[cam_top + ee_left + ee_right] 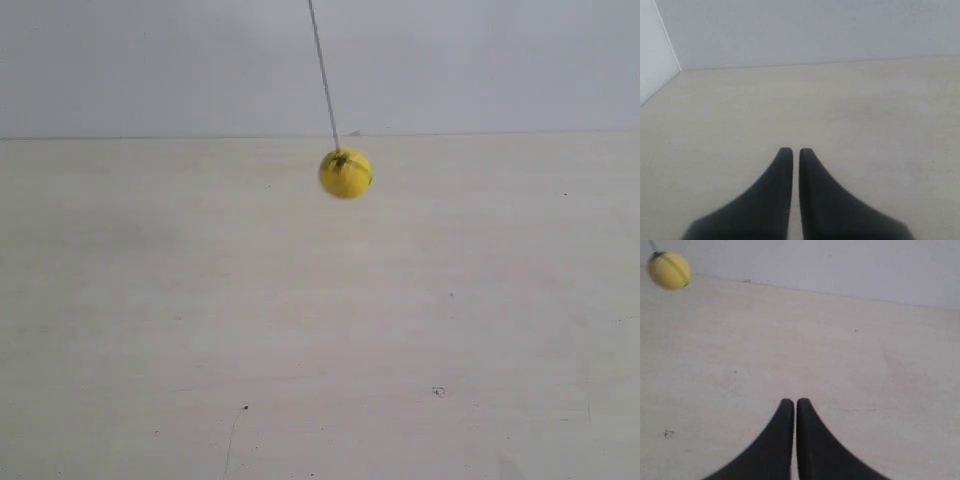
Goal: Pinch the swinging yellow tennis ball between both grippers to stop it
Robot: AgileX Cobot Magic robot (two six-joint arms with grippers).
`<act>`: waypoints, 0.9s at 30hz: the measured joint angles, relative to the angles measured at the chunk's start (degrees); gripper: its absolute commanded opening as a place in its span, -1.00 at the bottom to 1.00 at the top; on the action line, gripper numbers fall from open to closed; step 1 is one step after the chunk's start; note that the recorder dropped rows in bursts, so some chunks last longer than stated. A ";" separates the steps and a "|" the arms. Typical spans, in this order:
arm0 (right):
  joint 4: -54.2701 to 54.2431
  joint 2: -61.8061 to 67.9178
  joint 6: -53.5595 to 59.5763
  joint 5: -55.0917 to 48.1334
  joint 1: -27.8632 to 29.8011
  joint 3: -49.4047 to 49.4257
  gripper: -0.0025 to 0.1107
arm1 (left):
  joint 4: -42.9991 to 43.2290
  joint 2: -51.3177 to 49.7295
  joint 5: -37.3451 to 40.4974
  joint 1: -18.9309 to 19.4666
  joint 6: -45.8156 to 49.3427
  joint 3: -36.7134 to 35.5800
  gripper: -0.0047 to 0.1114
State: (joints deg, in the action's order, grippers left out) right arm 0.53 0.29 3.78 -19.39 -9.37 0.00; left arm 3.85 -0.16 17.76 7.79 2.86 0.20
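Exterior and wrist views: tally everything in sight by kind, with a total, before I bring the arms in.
Yellow tennis ball: 1
String holding it: 1
Black claws: 2, the left claw and the right claw, both seen only in their wrist views
Pale table: 1
Total: 5

Left gripper (792, 151): black pointed jaws drawn nearly together with a thin slit between, holding nothing, above the table (865, 115).
Right gripper (791, 401): jaws closed tip to tip, holding nothing, above the table.
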 measured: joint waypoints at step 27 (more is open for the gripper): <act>1.96 0.00 -9.15 23.56 0.00 0.00 -0.96 | 12.68 0.00 -5.44 0.00 8.59 0.00 -0.84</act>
State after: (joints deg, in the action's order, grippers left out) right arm 2.49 0.29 -5.37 4.17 -9.37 0.00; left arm 16.53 -0.16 12.32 7.79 11.44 0.20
